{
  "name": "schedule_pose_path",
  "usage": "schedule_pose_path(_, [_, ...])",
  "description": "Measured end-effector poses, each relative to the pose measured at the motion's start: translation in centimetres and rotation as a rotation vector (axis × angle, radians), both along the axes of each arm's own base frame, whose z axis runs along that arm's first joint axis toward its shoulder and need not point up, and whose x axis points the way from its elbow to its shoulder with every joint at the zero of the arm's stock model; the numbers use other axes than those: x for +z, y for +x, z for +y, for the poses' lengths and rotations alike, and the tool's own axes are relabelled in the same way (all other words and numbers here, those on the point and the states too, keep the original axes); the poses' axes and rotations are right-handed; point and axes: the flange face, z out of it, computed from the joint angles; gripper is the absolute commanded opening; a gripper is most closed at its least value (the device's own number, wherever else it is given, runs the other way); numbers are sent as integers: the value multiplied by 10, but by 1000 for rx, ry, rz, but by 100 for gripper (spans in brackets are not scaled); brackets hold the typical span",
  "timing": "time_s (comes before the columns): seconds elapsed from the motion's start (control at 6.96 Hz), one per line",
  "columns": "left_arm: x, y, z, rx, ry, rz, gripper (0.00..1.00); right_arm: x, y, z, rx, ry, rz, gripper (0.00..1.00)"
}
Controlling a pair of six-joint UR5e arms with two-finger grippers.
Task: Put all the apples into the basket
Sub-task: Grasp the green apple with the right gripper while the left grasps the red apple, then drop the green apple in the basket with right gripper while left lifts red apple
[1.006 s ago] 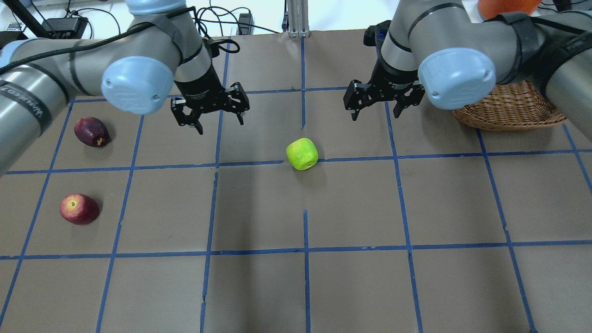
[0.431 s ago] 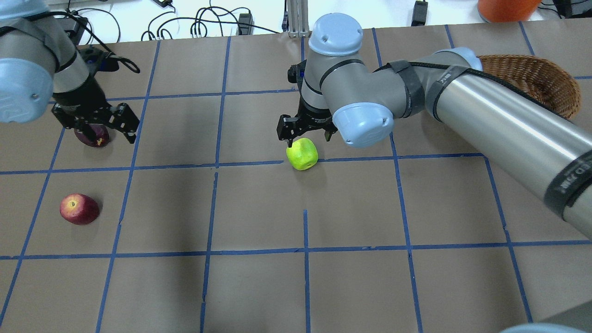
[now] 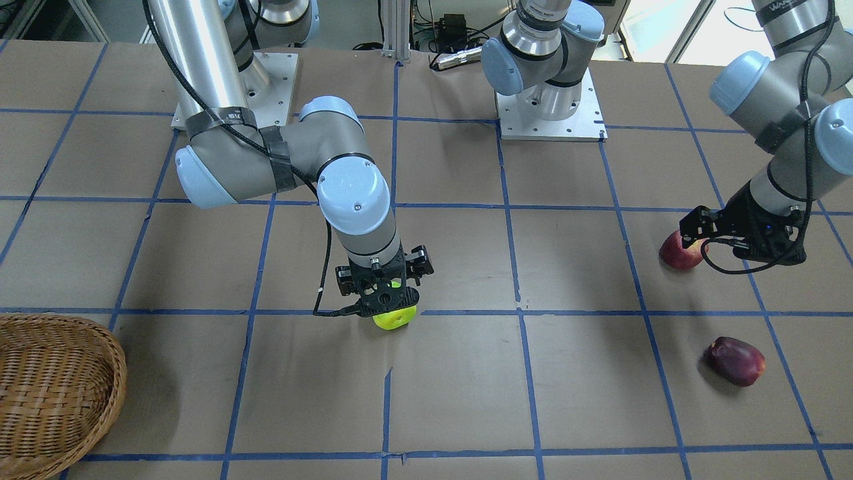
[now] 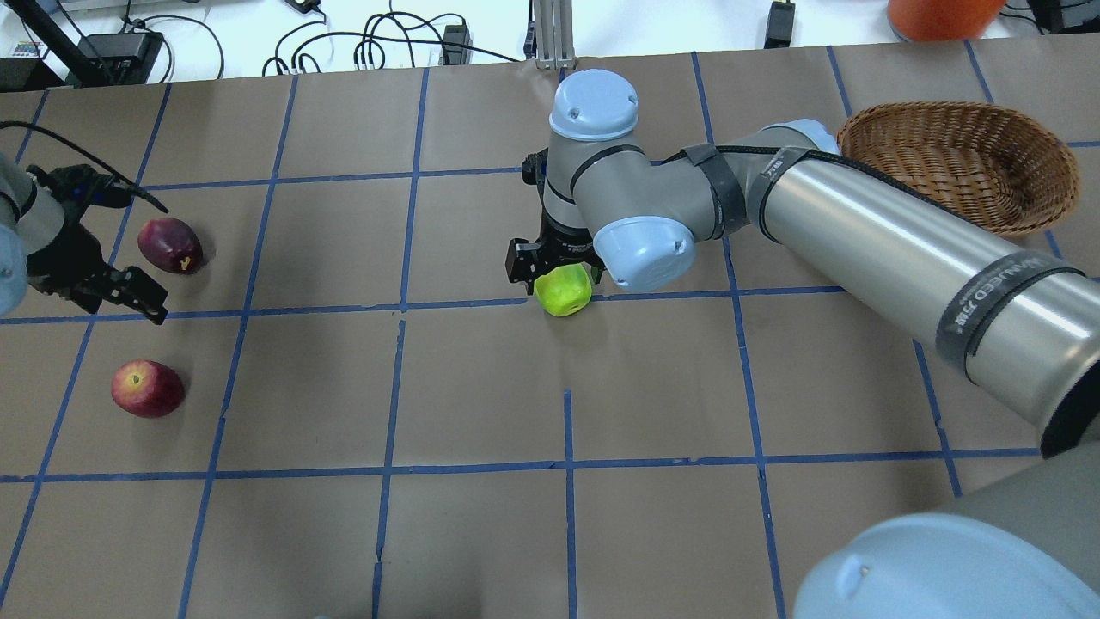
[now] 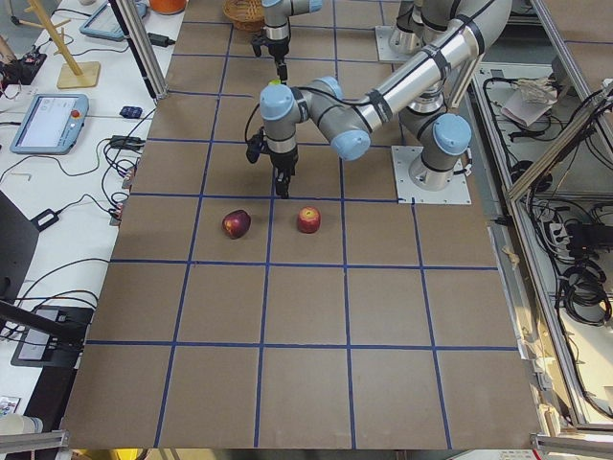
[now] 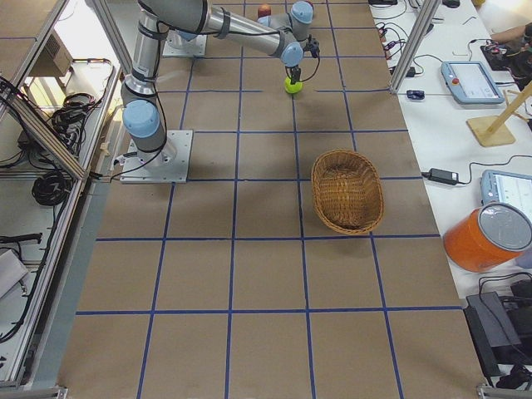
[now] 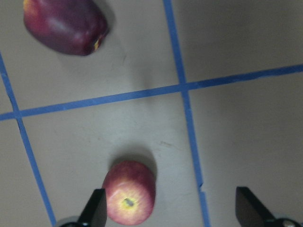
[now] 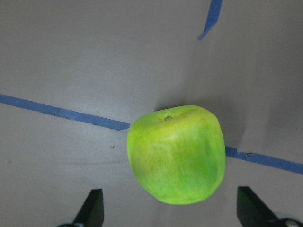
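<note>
On the brown table (image 4: pixel 481 533) gridded with blue tape, the wicker basket (image 4: pixel 1031 206) sits at the far right, well apart from all three apples. The right gripper (image 3: pixel 385 293) hangs low at mid-table. Its jaws are spread wide on either side of the yellow-green apple (image 8: pixel 175 153), which rests on a tape line and touches neither fingertip in the wrist view. At the left end, the left gripper (image 7: pixel 173 210) hovers with jaws wide. The red apple (image 7: pixel 129 198) lies below, just beside one fingertip rather than centred, and the maroon apple (image 7: pixel 66 26) lies outside the jaws, across a tape line.
</note>
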Motion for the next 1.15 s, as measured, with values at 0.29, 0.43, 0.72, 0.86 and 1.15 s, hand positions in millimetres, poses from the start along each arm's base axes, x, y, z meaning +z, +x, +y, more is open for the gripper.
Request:
schedule_pose_path(0.29, [-57, 24, 39, -8, -21, 6, 96, -21, 3, -8, 3, -12, -4, 84])
schedule_pose_path(0.43, [-73, 25, 45, -3, -11, 23, 96, -31, 4, -13, 7, -24, -6, 10])
schedule_pose_path(0.72, [-90, 25, 47, 0, 11, 51, 46, -34, 0, -22, -2, -52, -10, 0])
schedule_pose_path(0.86, [-93, 25, 47, -2, 17, 55, 33, -24, -8, -30, -23, -71, -12, 0])
schedule_pose_path(1.15, [-80, 7, 29, -17, 30, 44, 31, 47, -80, -67, -138, -117, 6, 0])
